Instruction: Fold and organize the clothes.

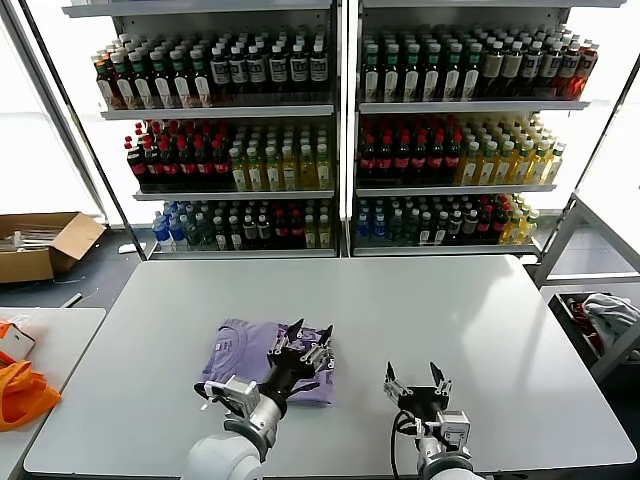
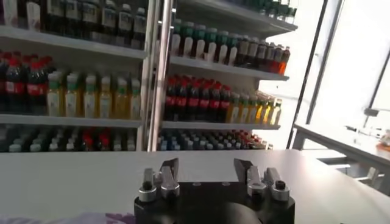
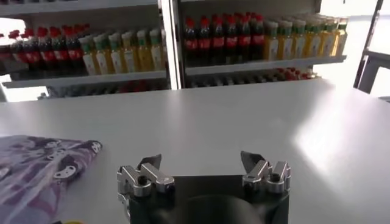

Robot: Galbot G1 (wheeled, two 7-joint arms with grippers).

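Observation:
The lavender T-shirt [image 1: 240, 352] lies folded into a compact rectangle on the white table [image 1: 400, 310], left of the middle near the front edge. Its printed part shows in the right wrist view [image 3: 42, 170], and a sliver of it shows at the edge of the left wrist view [image 2: 91, 218]. My left gripper [image 1: 308, 341] is open and empty, raised well above the shirt's right end. My right gripper [image 1: 417, 378] is open and empty, over bare table to the right of the shirt.
Orange fabric [image 1: 20, 392] lies on a side table at the left. A cardboard box [image 1: 40, 245] sits on the floor at the far left. Shelves of bottles [image 1: 340, 130] stand behind the table. A cart with cloth [image 1: 605, 318] stands at the right.

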